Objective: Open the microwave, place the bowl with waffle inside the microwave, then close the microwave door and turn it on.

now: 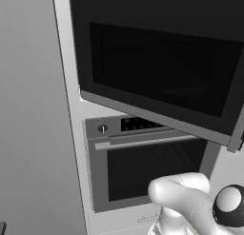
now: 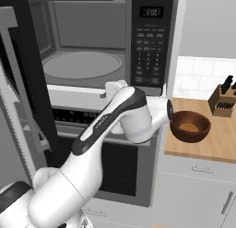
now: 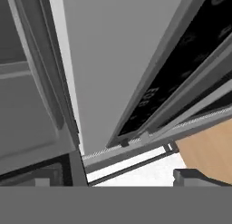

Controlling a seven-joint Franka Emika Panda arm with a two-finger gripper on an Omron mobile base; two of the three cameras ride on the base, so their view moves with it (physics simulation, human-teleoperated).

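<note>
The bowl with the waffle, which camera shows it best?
The right base view: the bowl sits whole on the wooden counter right of the microwave, with the waffle visible inside. The left base view looks at the open microwave door instead, and the hand view catches a patch of counter.

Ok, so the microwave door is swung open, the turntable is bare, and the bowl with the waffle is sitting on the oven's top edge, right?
Not quite. The bowl with the waffle sits on the wooden counter right of the microwave, as the right base view shows. The microwave door is open and the turntable bare.
</note>
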